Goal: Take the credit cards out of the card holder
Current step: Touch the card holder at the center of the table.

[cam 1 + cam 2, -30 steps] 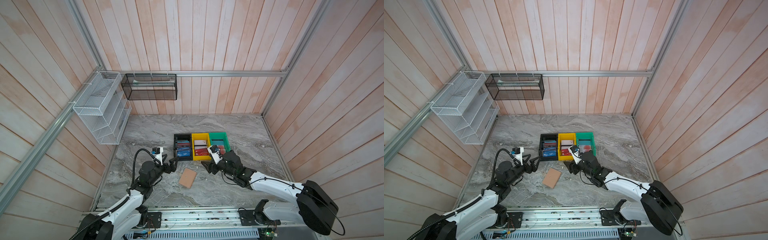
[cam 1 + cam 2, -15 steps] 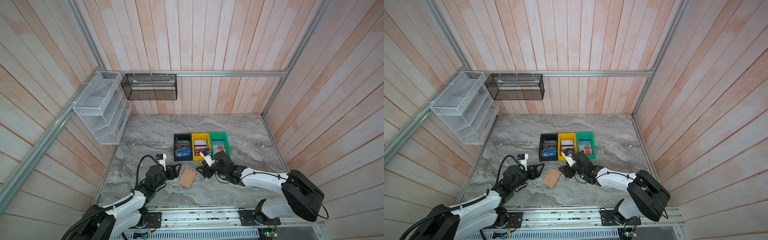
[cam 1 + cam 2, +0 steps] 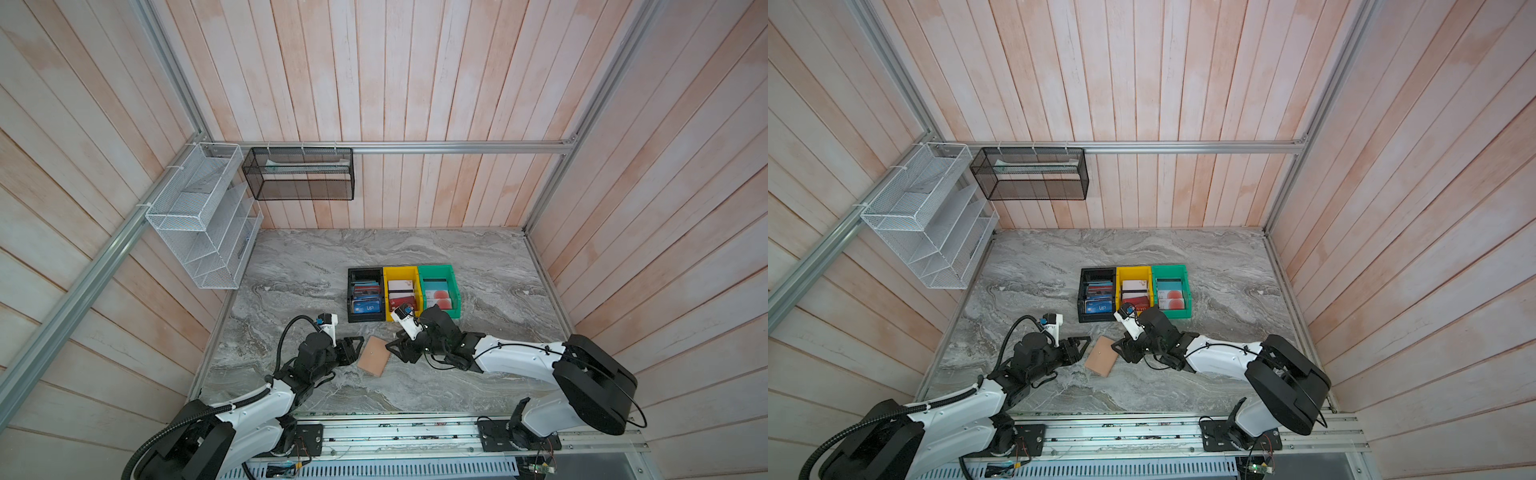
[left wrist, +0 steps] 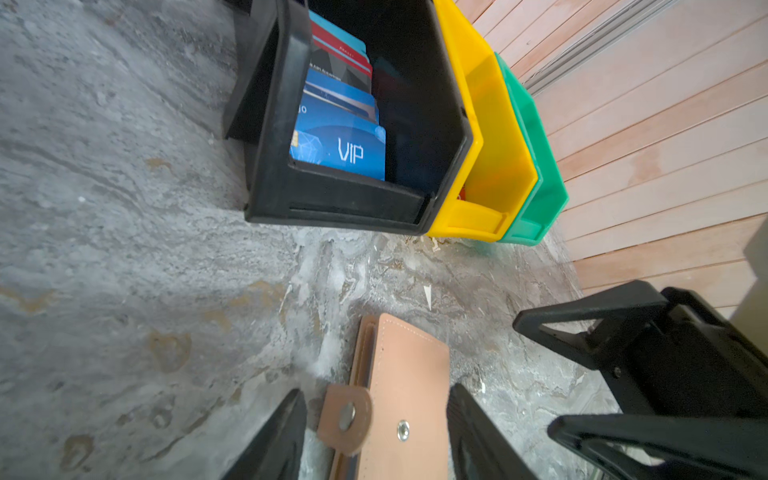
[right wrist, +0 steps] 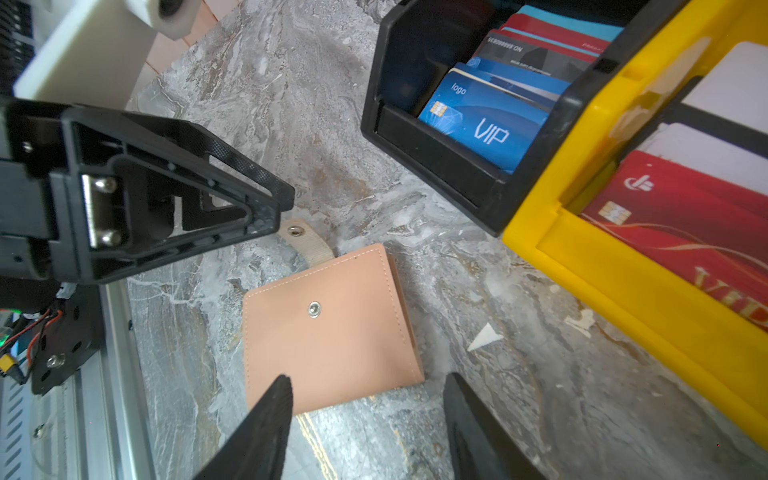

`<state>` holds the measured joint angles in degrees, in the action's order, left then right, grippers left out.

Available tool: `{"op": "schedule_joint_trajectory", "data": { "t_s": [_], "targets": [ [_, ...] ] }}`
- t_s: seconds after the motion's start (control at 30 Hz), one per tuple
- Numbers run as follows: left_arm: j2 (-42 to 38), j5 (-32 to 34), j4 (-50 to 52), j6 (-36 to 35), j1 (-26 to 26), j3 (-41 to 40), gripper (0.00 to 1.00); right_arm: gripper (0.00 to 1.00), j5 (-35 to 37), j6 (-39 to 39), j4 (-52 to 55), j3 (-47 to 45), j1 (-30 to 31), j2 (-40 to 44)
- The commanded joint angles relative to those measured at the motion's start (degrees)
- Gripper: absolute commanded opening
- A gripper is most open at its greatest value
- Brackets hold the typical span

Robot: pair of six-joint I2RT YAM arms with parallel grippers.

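Observation:
The card holder (image 3: 374, 356) (image 3: 1100, 356) lies closed and flat on the marble table, its snap strap undone and sticking out at one end. The credit cards in it are hidden. My left gripper (image 3: 358, 351) (image 4: 376, 390) is open and low at the holder's left side. Its fingers straddle the strap end (image 4: 345, 415) without pinching it. My right gripper (image 3: 397, 351) (image 5: 366, 376) is open at the holder's right side, with one corner of the holder (image 5: 328, 332) between its fingertips. Neither gripper holds anything.
Just behind the holder stand a black bin (image 3: 351, 291), a yellow bin (image 3: 401, 269) and a green bin (image 3: 434, 267), each holding several cards. A white wire rack (image 3: 199, 216) and a black mesh basket (image 3: 299, 174) hang on the walls. A metal rail (image 3: 415, 432) runs along the table's front.
Both arms have closed in on the holder from either side. The right one came down from the bins. The jaws of both grippers have narrowed, the left more.

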<state>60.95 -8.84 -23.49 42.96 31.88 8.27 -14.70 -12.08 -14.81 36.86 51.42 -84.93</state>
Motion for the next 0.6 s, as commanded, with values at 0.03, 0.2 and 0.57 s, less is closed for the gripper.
{"op": "schedule_joint_trajectory", "data": {
  "t_s": [0.03,0.2,0.57],
  "targets": [
    [-0.18,0.93,3.96,0.62,0.29,0.31,0.52,0.58,-2.27,-0.32,2.34,2.85,1.44,-2.28],
    [0.16,1.08,4.35,1.16,0.38,0.14,0.5,0.56,-4.31,0.17,3.39,4.34,3.21,-3.9],
    [4.81,1.56,1.31,2.5,0.46,1.05,0.42,0.55,-2.74,1.24,7.06,7.49,7.96,-5.2]
  ]
}}
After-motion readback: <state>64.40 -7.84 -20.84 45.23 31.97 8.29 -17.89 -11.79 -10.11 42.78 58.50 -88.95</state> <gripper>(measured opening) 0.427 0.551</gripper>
